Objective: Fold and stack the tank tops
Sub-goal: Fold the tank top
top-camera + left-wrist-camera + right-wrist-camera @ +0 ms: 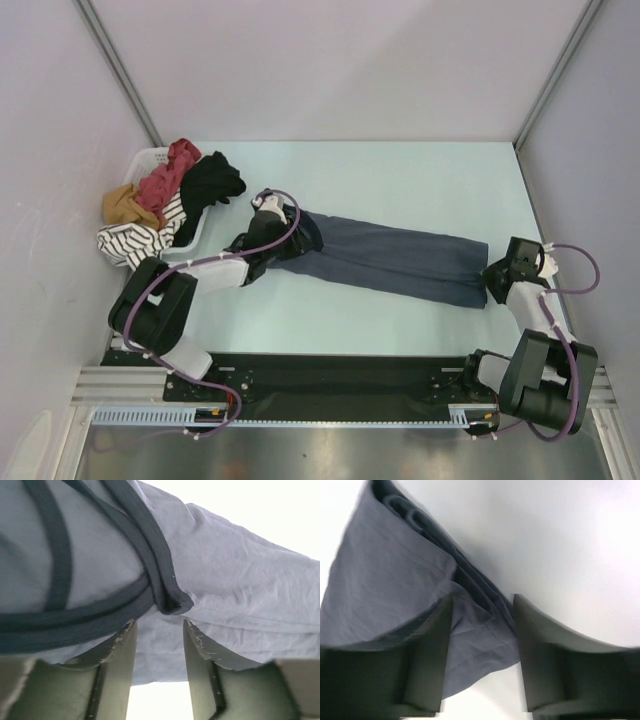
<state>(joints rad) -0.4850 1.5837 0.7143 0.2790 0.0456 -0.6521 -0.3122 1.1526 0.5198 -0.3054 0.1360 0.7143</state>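
The slate blue-grey tank top (400, 262) lies stretched in a long narrow band across the table, from middle left to right. My left gripper (296, 236) sits at its strap end. In the left wrist view the dark-trimmed straps (160, 580) lie just beyond the left gripper (158, 625), which is open, with loose cloth between its fingers. My right gripper (497, 281) is at the hem end. In the right wrist view it (481, 600) is open around the hem corner (475, 640), which lies in folds between its fingers. The brick red tank top (170, 175) lies crumpled in the basket at the far left.
A white basket (150, 157) at the table's far left corner holds a black garment (212, 185), a mustard one (125, 205) and a striped one (135, 240) that spill over its rim. Enclosure walls stand close on the left, right and back.
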